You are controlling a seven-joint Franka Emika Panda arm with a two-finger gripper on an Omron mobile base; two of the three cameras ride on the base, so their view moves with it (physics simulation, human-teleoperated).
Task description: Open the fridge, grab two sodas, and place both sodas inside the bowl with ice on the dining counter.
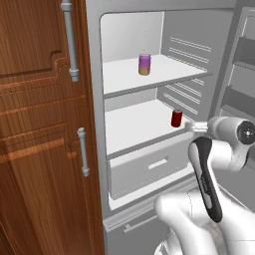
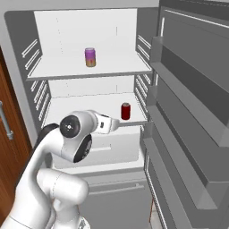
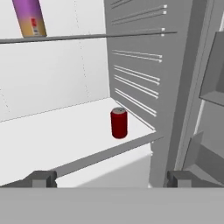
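Fingers (image 3: 111,178) spread wide, empty, near the red soda (image 3: 119,123) on the fridge (image 1: 149,119) shelf.

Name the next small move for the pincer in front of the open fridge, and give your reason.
Probably ease the pincer straight forward toward the red soda. Its fingers stand wide open and short of the lower shelf; the can stands upright near that shelf's front edge, about centred between them. The fridge door is already open.

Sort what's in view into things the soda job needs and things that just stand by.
Needed: the open fridge, red soda on the lower shelf, the open gripper.

Standing by: purple soda on the upper shelf, wooden cabinet, fridge drawer.
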